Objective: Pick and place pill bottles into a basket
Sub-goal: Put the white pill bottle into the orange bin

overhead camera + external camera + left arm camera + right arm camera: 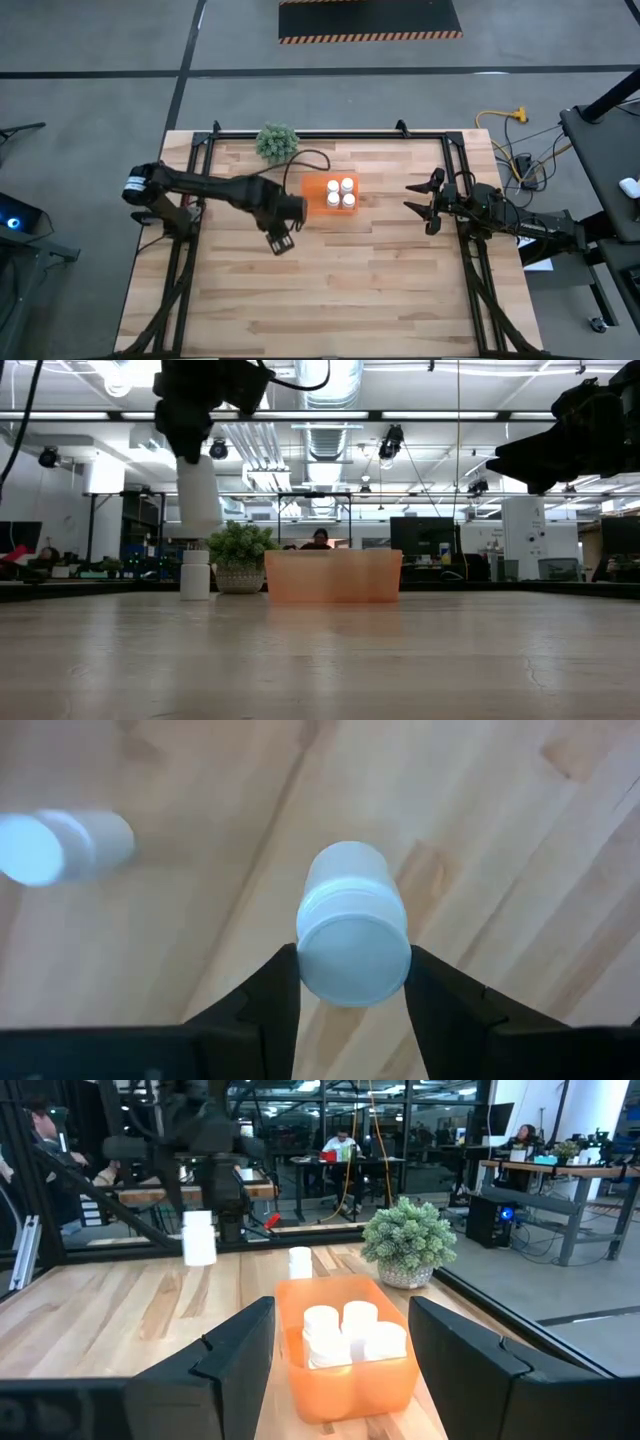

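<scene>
Jaws of your left gripper (345, 982) clamp a pill bottle (352, 932) held above the table (330, 290), left of the basket (318, 192); your right gripper (420, 203) waits open at the right. Another bottle (195, 574) stands below the held one.

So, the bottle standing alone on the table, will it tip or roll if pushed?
Probably yes. The bottle is tall and narrow, so a high push would likely tip it. Being round, it may then roll on the smooth table. It looks like light, stiff plastic.
</scene>
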Controlling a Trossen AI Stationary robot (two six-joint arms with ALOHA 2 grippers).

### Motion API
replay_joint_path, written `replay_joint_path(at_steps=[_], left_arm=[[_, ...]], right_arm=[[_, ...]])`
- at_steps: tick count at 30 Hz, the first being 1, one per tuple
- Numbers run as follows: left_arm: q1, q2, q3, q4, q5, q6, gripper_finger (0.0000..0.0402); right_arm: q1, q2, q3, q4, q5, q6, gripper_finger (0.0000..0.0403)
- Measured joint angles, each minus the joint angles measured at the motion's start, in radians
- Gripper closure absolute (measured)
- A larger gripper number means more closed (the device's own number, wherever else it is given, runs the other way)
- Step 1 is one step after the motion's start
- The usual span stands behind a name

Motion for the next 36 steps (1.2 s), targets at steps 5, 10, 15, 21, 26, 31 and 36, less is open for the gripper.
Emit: replay_joint_path(at_steps=[5,10,15,21,26,31,36], left_arm=[[0.082,0.006,0.027,-0.002,0.0,0.099,0.0263],[0.167,0.006,0.042,-0.002,0.0,0.178,0.0263],[0.243,0.006,0.059,-0.003,-0.003,0.249,0.0263],[0.302,0.035,0.133,-0.008,-0.013,0.324,0.0263],[0.317,0.172,0.28,-0.076,-0.032,0.42,0.0263],[0.317,0.332,0.453,-0.167,-0.06,0.498,0.0263],[0.31,0.41,0.538,-0.175,-0.077,0.548,0.0263]], right_arm=[[0.0,0.0,0.0,0.0,0.0,0.0,0.0184],[0.0,0.0,0.0,0.0,0.0,0.0,0.0184],[0.0,0.0,0.0,0.0,0.0,0.0,0.0184],[0.0,0.0,0.0,0.0,0.0,0.0,0.0184],[0.0,-0.001,0.0,-0.001,-0.001,0.0,0.0184],[0.0,-0.001,0.0,0.0,0.0,0.0,0.0184],[0.0,0.0,0.0,0.0,0.0,0.0,0.0184]])
